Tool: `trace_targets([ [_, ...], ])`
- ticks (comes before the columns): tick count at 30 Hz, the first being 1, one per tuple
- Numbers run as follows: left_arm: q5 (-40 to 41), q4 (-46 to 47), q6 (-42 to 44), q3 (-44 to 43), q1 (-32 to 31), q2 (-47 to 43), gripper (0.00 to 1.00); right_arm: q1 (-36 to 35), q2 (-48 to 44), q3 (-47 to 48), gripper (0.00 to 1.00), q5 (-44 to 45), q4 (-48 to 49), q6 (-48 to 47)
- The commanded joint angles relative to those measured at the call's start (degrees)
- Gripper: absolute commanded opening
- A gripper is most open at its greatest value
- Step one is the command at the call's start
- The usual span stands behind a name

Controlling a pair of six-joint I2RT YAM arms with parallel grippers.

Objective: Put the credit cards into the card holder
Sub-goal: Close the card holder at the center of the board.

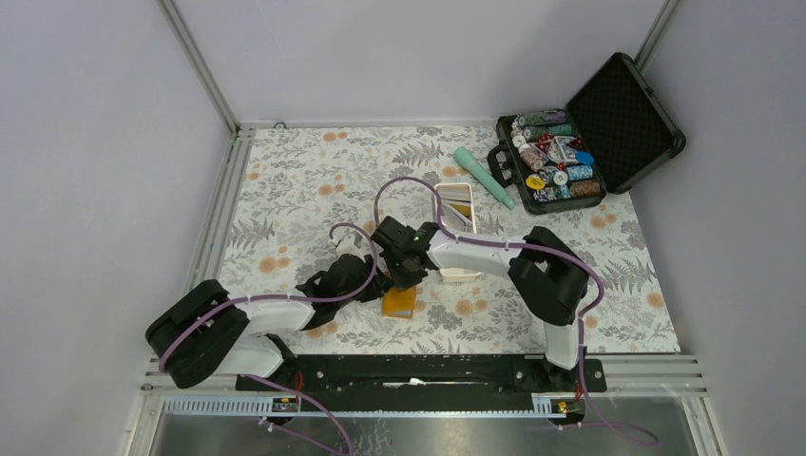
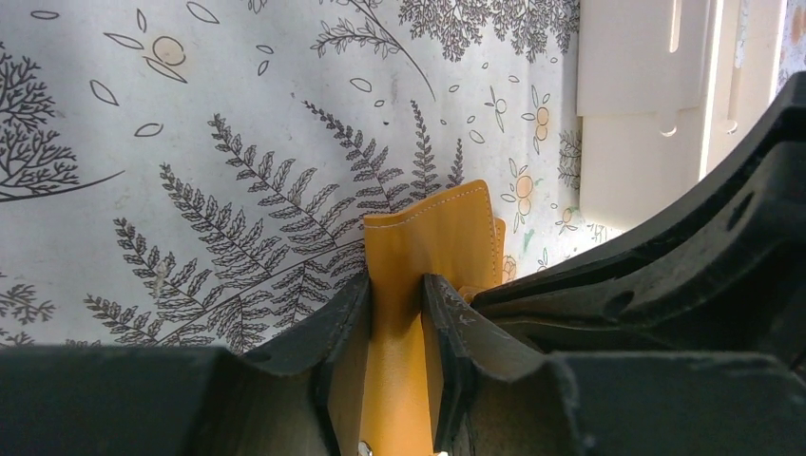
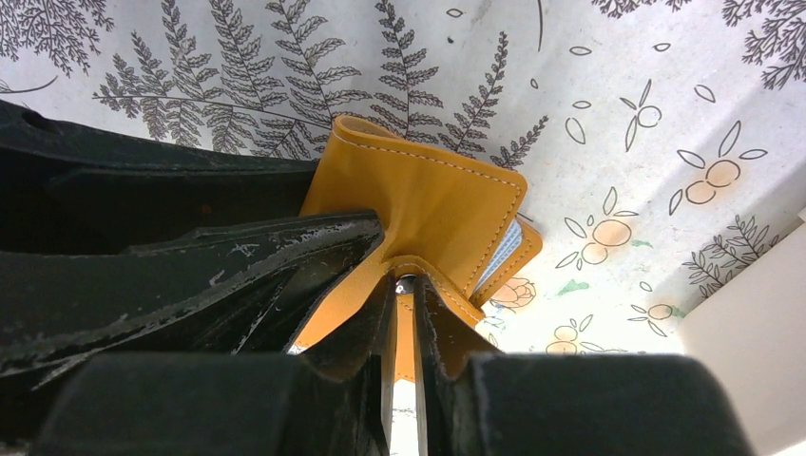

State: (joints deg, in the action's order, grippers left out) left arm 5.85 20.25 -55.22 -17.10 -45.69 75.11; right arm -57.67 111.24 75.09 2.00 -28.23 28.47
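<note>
While the left gripper [image 2: 396, 288] clamped one orange flap of the card holder [image 2: 447, 233], the right gripper [image 3: 404, 282] pinched its thin tab — a white tray [image 1: 463, 275] lay at one o'clock.

card holder [image 1: 400, 302] touching left pincer [image 1: 371, 282], right pincer [image 1: 407, 277]

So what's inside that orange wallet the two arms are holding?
Only a pale blue pocket edge peeks out between the wallet covers. The left gripper and right gripper pinch those covers, which hide whatever else is inside.
</note>
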Motion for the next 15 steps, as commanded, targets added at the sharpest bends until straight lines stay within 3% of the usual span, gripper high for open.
trace_targets([
  [1,-7.2,-3.6,1.6,1.5,-2.4,2.6,0.27,0.5,11.1,-2.3,0.09,-1.5,6.1,0.6],
  [10,-6.4,-3.5,1.9,1.9,-3.2,1.8,0.27,2.0,13.7,1.5,0.09,-0.8,3.6,-0.8],
  [15,-5.3,-7.0,0.4,1.0,-3.2,0.3,0.27,2.0,8.3,-0.7,0.1,-1.8,5.7,-0.5],
])
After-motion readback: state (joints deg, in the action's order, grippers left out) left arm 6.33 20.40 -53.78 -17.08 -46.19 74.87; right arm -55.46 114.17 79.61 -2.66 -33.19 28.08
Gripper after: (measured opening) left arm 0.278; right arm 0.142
